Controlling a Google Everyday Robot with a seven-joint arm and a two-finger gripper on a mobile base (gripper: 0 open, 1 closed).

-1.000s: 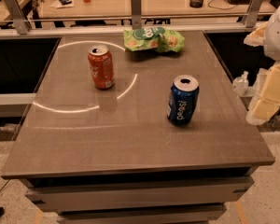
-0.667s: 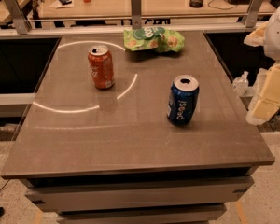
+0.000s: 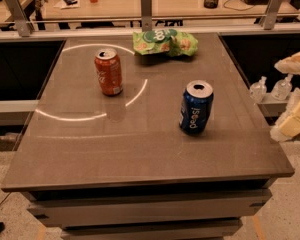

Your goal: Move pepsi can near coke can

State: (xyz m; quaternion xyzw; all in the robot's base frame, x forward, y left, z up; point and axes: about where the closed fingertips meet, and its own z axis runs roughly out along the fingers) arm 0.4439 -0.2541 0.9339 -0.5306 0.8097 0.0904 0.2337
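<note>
The pepsi can [image 3: 195, 107], dark blue with white lettering and a silver top, stands upright right of the table's middle. The coke can [image 3: 108, 71], red-orange with a silver top, stands upright at the back left, well apart from the blue can. My gripper [image 3: 293, 115] shows as pale cream parts at the right edge of the view, beyond the table's right side and right of the pepsi can. It holds nothing that I can see.
A green snack bag [image 3: 165, 42] lies at the table's back edge. The brown table [image 3: 140, 149] carries a bright ring of reflected light around the coke can. A railing and a second desk with clutter stand behind. Small bottles [image 3: 260, 89] sit at the right.
</note>
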